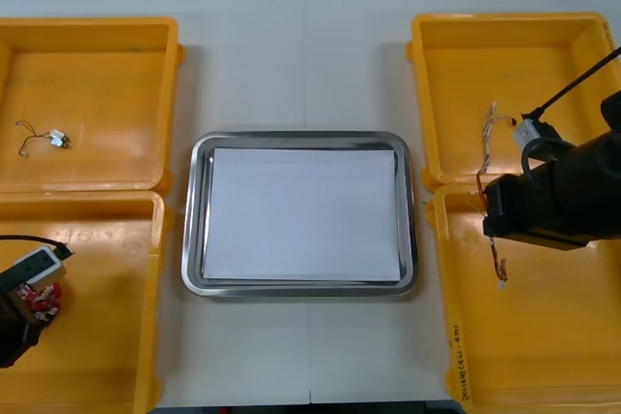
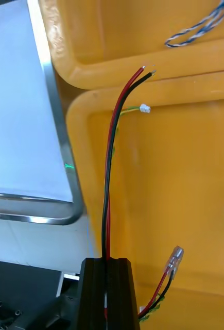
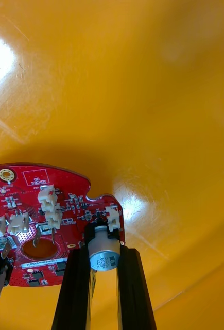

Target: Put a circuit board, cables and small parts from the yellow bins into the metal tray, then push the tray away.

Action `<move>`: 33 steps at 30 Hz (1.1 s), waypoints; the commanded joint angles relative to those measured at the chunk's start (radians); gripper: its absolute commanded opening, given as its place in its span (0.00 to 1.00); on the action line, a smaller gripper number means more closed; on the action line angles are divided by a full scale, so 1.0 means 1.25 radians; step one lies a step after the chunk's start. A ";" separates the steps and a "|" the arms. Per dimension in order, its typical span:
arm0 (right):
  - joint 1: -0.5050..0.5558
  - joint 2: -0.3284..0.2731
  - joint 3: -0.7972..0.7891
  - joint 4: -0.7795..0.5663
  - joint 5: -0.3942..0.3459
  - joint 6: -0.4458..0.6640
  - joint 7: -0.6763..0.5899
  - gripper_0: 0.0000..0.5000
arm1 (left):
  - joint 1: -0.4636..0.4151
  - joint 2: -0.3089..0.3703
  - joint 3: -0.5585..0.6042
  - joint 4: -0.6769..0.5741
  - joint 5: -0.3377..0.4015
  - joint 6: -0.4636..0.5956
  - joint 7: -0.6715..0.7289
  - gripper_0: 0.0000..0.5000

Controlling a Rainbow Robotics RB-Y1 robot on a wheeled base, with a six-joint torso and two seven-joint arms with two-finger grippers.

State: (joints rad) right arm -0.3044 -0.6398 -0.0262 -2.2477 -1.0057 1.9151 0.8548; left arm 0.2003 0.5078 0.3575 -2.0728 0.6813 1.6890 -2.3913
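Observation:
My left gripper [image 3: 104, 260] is low in the near left yellow bin [image 1: 97, 336], partly open around a silver cylinder part at the edge of a round red circuit board [image 3: 45, 221]. The front view shows that board [image 1: 45, 300] beside my left gripper [image 1: 27, 309]. My right gripper [image 2: 107, 289] is shut on a red and black cable [image 2: 109, 170] that rises from the fingers, with yellow-green strands alongside. It hovers over the near right bin; from the front the cable [image 1: 498, 261] dangles under the right gripper [image 1: 497, 225]. The metal tray [image 1: 301, 138], white inside, lies between the bins.
A twisted blue and white cable [image 2: 199, 28] lies in the far right bin [image 1: 543, 36], seen from the front as a thin cable [image 1: 488, 133]. A thin wire with a white connector [image 1: 44, 138] lies in the far left bin [image 1: 97, 36]. The tray's corner [image 2: 65, 211] is beside the held cable.

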 commanded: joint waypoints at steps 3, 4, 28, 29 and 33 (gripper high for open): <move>-0.047 0.032 0.045 -0.024 0.023 0.004 -0.041 0.00 | 0.010 -0.010 -0.005 -0.032 -0.005 -0.007 0.022 1.00; -0.051 0.033 0.055 -0.025 0.028 0.004 -0.044 0.00 | 0.008 -0.010 -0.002 -0.032 -0.004 -0.007 0.022 1.00; -0.052 0.033 0.115 0.003 0.106 0.004 -0.035 0.00 | 0.040 -0.010 0.109 -0.078 0.056 0.011 0.065 1.00; -0.052 0.033 0.119 0.003 0.110 0.004 -0.035 0.00 | 0.042 -0.010 0.108 -0.078 0.055 0.010 0.067 1.00; -0.052 0.031 0.129 0.003 0.123 0.004 -0.035 0.00 | 0.055 -0.009 0.088 -0.078 0.044 0.006 0.082 1.00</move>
State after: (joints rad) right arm -0.3415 -0.6077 0.1134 -2.2399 -0.8677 1.9152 0.8440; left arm 0.2269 0.5072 0.4794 -2.1385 0.7431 1.7110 -2.3908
